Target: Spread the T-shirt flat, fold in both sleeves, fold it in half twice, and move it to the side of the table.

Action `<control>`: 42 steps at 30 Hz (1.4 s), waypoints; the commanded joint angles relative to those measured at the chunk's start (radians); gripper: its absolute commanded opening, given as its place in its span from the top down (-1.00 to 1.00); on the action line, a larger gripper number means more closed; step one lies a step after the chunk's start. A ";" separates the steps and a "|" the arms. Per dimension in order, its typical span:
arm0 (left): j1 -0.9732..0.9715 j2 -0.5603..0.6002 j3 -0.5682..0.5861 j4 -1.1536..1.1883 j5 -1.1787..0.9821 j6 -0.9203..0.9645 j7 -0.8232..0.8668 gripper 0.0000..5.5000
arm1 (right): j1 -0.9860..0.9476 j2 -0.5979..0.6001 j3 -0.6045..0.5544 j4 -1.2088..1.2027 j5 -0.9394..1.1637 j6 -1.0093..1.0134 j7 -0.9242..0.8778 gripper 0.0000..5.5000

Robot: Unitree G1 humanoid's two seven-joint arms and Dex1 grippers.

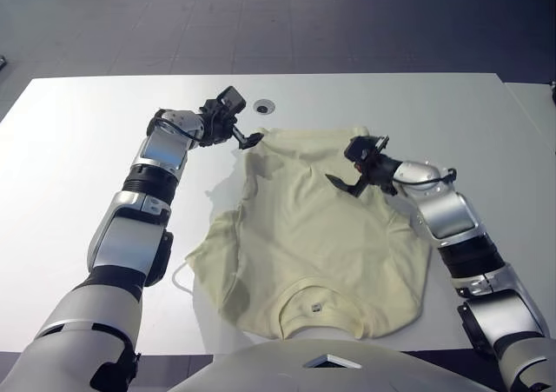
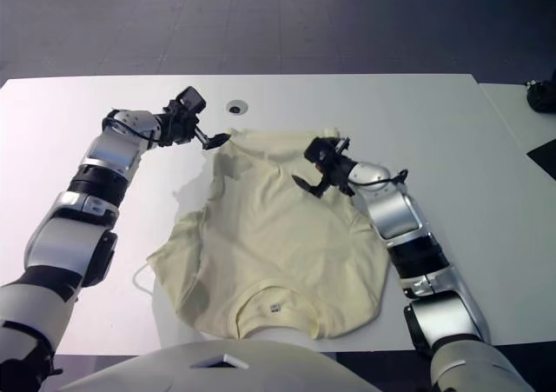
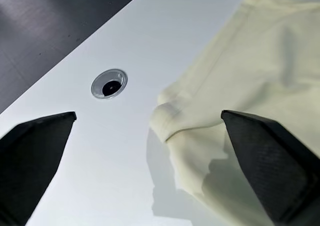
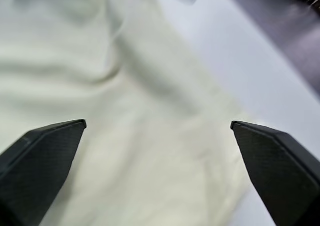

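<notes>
Fingers point(image 3: 35, 161) of left gripper point(image 1: 250, 140) are spread, nothing held, by far hem corner; right gripper point(image 1: 346, 183) likewise released above T-shirt point(image 1: 313, 244), seen rumpled on table point(image 1: 69, 149); spreading judged unfinished, sleeves, both folds and move aside left

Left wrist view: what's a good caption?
Open left gripper above a T-shirt corner, beside the table's round grommet.
</notes>
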 commanded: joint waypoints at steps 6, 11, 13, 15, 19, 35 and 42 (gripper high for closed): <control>-0.083 -0.065 0.006 0.262 0.097 -0.138 0.075 -0.96 | 0.116 -0.054 0.044 -0.043 -0.045 -0.017 0.045 -0.96; -0.106 -0.115 0.054 0.331 0.093 -0.118 0.180 -0.96 | 0.137 -0.064 0.057 -0.054 -0.061 -0.023 0.061 -0.96; -0.111 -0.124 0.074 0.355 0.096 -0.091 0.243 -0.96 | 0.137 -0.066 0.058 -0.055 -0.063 -0.024 0.066 -0.96; -0.115 -0.119 0.096 0.376 0.098 -0.059 0.322 -0.96 | 0.136 -0.070 0.056 -0.058 -0.062 -0.024 0.072 -0.96; -0.114 -0.096 0.195 0.395 0.048 -0.032 0.443 -0.96 | 0.134 -0.079 0.052 -0.055 -0.061 -0.024 0.082 -0.96; -0.096 -0.066 0.127 0.369 0.180 -0.114 0.250 -0.96 | 0.169 -0.081 0.042 -0.087 -0.062 -0.003 0.080 -0.96; -0.078 -0.111 0.108 0.356 0.181 -0.135 0.145 -0.96 | 0.159 -0.077 0.045 -0.075 -0.066 -0.009 0.080 -0.96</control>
